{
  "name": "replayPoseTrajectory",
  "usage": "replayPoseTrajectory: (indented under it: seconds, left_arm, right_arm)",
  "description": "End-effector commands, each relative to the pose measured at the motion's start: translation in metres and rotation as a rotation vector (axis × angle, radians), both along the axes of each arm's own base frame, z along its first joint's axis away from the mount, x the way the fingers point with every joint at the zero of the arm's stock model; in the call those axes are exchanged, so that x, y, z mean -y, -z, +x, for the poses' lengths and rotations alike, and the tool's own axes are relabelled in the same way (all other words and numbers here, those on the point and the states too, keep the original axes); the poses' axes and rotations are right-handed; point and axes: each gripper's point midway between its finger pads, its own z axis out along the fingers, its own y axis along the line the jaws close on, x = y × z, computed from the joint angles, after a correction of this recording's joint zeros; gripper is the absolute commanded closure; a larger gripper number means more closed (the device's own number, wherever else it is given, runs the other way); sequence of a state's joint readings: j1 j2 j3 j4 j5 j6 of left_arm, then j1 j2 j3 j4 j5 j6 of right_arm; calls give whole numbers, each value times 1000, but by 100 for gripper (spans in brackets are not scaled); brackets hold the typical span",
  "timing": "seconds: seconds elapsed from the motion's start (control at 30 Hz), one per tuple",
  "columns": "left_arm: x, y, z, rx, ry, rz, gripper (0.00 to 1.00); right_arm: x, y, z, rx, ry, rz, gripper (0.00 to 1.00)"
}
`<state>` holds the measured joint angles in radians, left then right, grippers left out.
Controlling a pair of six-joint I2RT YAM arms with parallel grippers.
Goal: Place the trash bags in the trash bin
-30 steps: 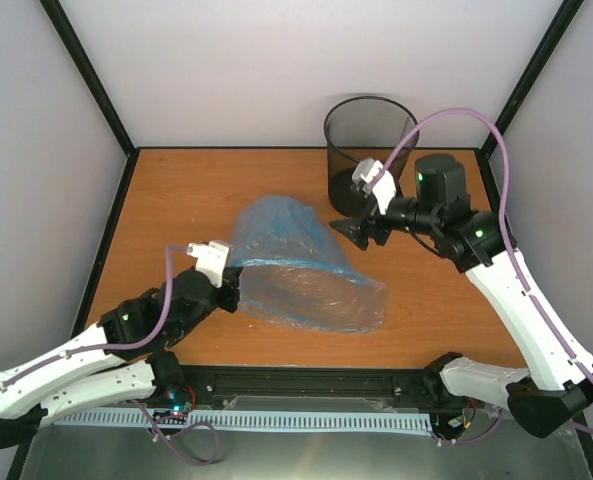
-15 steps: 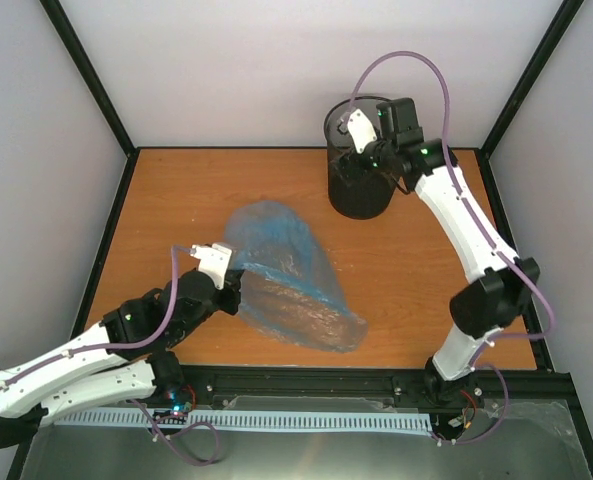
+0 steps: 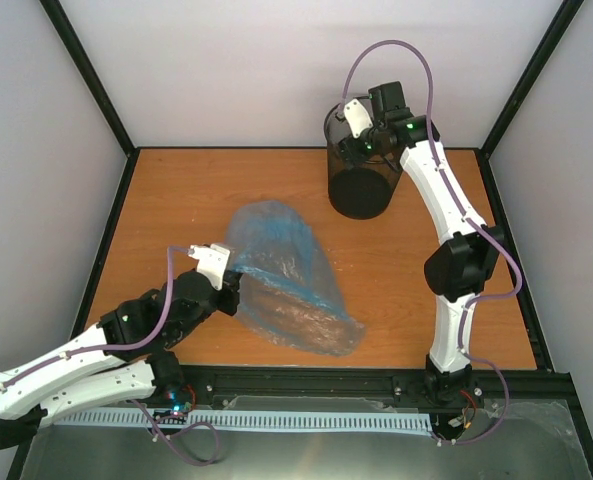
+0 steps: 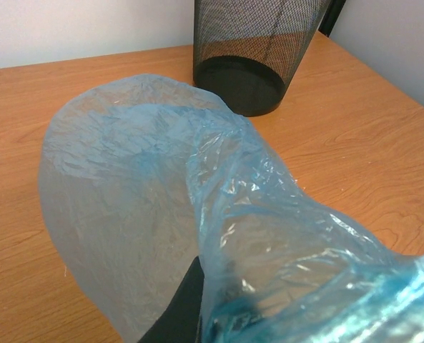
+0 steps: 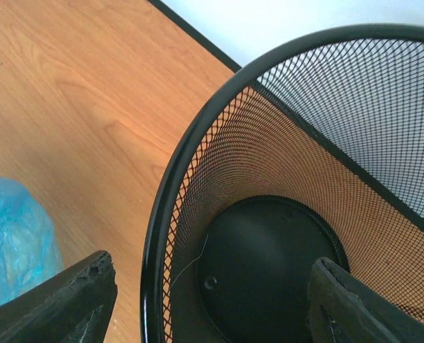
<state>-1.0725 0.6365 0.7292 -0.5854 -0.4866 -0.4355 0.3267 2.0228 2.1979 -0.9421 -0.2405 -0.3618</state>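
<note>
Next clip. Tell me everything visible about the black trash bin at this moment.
The trash bin is a black wire-mesh cylinder, slightly wider at the top, with a round rim and a solid dark base. It stands upright at the back of the table, just right of centre, with nothing inside. The right claw hangs open across the rim, one finger outside, one inside; contact cannot be told. The light-blue bag lies apart from it.
</note>
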Motion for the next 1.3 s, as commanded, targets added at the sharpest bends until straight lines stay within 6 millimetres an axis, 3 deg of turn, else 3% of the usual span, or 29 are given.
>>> replayPoseTrajectory:
  seconds: [0.0, 0.53, 0.63, 0.67, 0.9, 1.27]
  left_arm:
    - [1, -2, -1, 4, 10, 2, 99]
    - [1, -1, -2, 2, 13, 2, 99]
    - [1, -2, -2, 3, 17, 0, 99]
    - [2, -2, -2, 3, 20, -1, 99]
    - [3, -1, -3, 2, 26, -1, 99]
    - [2, -1, -3, 3, 22, 3, 99]
  right_arm:
    - [2, -2, -6, -22, -15, -2, 27]
    - [1, -2, -27, -60, -72, -3, 40]
    - [0, -7, -31, -50, -86, -3, 50]
    - [1, 2, -35, -77, -94, -9, 53]
    - [2, 6, -53, -103, -123, -13, 71]
    - [9, 1, -103, -112, -164, 2, 87]
